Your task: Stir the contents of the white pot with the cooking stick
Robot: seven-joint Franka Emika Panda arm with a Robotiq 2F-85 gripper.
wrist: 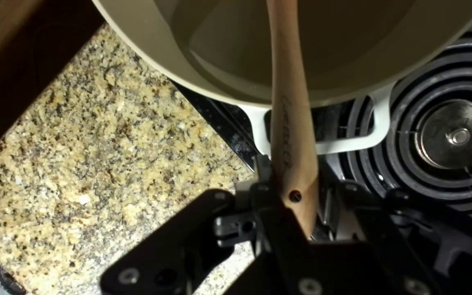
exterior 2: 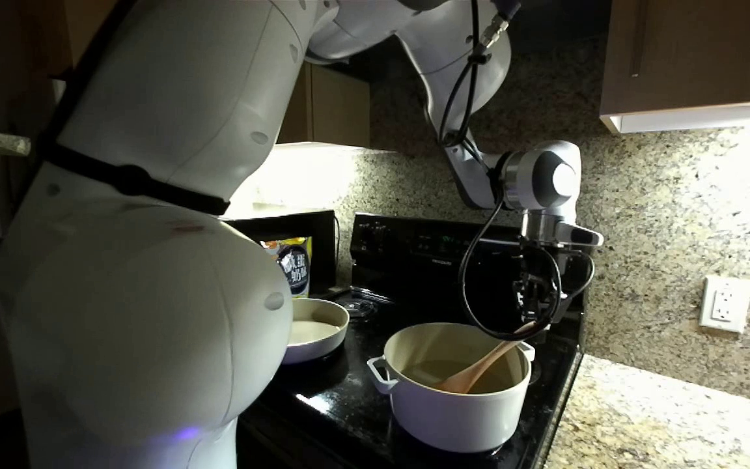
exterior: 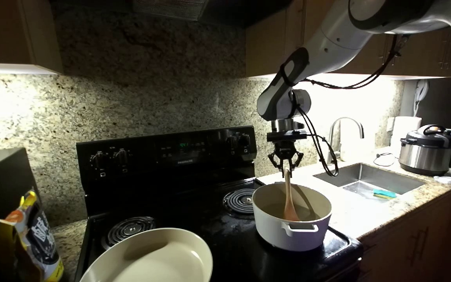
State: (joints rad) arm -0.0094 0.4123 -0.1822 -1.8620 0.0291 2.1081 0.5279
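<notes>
In an exterior view, gripper (exterior: 287,170) points down above white pot (exterior: 294,241) and holds the top end of the cooking stick (exterior: 289,199). Stick stands nearly upright, spoon end inside the pot at the contents (exterior: 274,210), a dull tan surface; how deep, can't tell. Pot sits on the black stove top (exterior: 233,243) by its right edge, close to the front right corner. White pan (exterior: 155,262) toward the front left corner, cut off at the bottom. Printed bag (exterior: 39,235) past the left edge. Granite counter (exterior: 382,217) off the stove top's right edge: sink (exterior: 347,177) with sponge (exterior: 384,194), steel cooker (exterior: 425,156) just beyond.

In an exterior view, robot arm (exterior 2: 147,293) fills the left side. Stick slants up across the pot to the gripper, tip area partly hidden. Pot near the stove top's right edge, pan apart from it, farther left. Wall outlet (exterior 2: 725,305) above the counter's back edge.

Wrist view: fingers (wrist: 264,170) on both sides of the stick's handle, pinching it around the hole near its end. Stick crosses above the pot's side handle (wrist: 355,143) and rim; touching the rim or not, can't tell. Coil burner (wrist: 459,133) to the right, counter to the left, its front edge running diagonally.
</notes>
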